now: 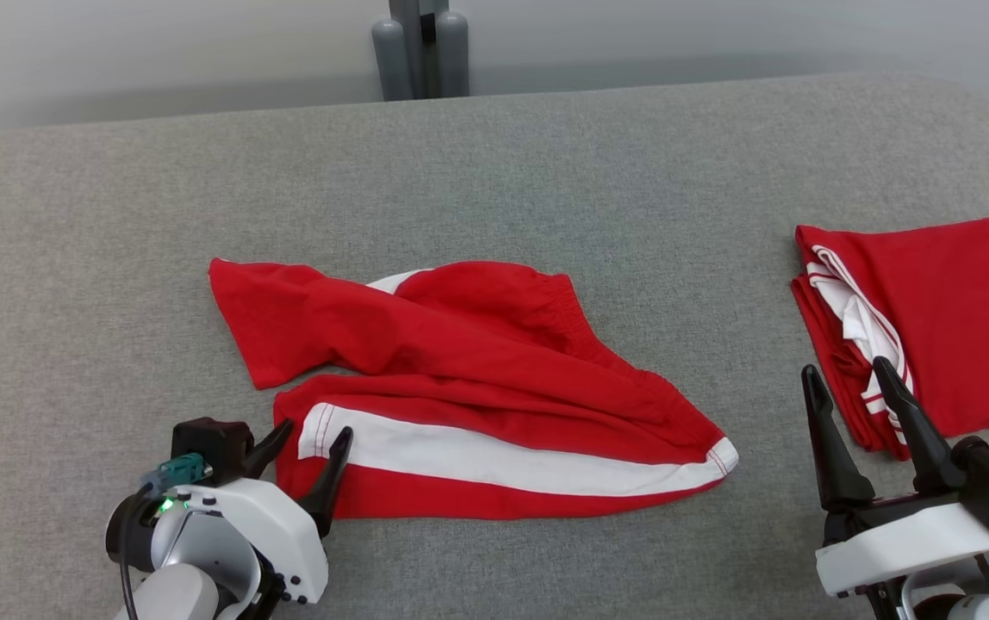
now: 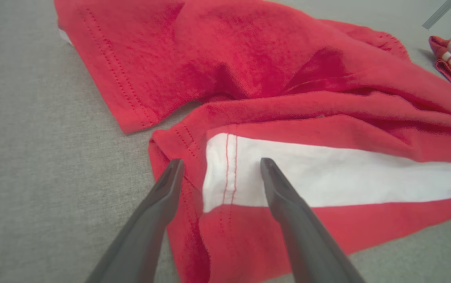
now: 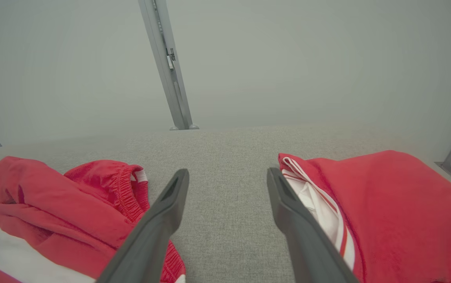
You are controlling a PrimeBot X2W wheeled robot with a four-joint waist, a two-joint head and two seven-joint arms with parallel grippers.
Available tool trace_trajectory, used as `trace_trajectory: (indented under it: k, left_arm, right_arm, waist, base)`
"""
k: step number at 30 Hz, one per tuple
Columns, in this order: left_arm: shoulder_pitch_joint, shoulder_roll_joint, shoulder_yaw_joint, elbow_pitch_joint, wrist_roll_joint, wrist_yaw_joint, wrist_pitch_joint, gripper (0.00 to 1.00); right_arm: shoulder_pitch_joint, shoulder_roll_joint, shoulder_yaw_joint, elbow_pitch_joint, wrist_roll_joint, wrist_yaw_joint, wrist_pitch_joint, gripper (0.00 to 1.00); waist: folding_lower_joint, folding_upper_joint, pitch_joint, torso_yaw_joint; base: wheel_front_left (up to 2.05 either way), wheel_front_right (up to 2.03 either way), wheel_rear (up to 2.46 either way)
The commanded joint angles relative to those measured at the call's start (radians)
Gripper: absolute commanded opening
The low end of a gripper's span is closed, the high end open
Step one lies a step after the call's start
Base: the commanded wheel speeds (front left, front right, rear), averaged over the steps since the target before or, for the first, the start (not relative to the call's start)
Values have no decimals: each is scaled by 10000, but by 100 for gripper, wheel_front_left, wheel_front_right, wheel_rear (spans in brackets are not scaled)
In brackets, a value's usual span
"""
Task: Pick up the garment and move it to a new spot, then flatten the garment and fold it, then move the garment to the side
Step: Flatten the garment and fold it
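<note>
Shorts (image 1: 477, 379), red with a white stripe, lie crumpled mid-frame on the bench (image 1: 546, 172), long axis left-to-right, lower-left hem straddled by the nearer left tool (image 1: 317, 428), fingers apart; right tool (image 1: 844, 367) likewise apart.

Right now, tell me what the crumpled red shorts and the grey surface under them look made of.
The crumpled red shorts: soft matte cloth, perhaps cotton or polyester; limp folds, stitched hems, gathered waistband. The grey surface: matte woven upholstery-like fabric; fine speckled weave.
</note>
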Motion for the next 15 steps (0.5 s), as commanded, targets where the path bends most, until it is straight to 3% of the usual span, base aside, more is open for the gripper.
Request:
trace_trajectory:
  k: [1, 2, 3, 5, 6, 11, 15]
  left_arm:
    - [-189, 65, 25, 27, -12, -27, -41, 100]
    - [-210, 64, 7, 82, -18, -73, -51, 100]
    - [-238, 61, -13, 89, -19, -112, -62, 93]
    - [-256, 78, -48, 54, 16, -130, -89, 36]
    - [-245, 88, -10, -7, -12, -111, -131, 0]
    - [5, 321, -31, -441, 128, 66, -55, 0]
    - [71, 517, -77, -921, 264, 240, 97, 0]
  right_arm:
    - [-60, -47, 10, 57, 51, 4, -101, 100]
    - [-68, -48, -12, 103, 57, 4, -107, 100]
    - [-92, -48, -26, 113, 55, 4, -130, 100]
    - [-129, -48, -71, 173, 56, 4, -151, 100]
    - [-141, -47, -86, 217, 50, 4, -133, 100]
    - [-145, -71, 111, 379, -117, 4, 93, 100]
    - [59, -537, 744, 774, -25, 4, 478, 100]
  waist:
    - [0, 0, 65, -55]
    - [0, 0, 85, -62]
    - [0, 0, 112, -65]
    - [0, 0, 139, -65]
    - [0, 0, 148, -66]
    - [0, 0, 190, -57]
    - [0, 0, 233, 24]
  base:
    - [0, 0, 0]
    - [0, 0, 0]
    - [0, 0, 0]
    - [0, 0, 0]
    - [0, 0, 0]
    - [0, 0, 0]
    - [0, 0, 0]
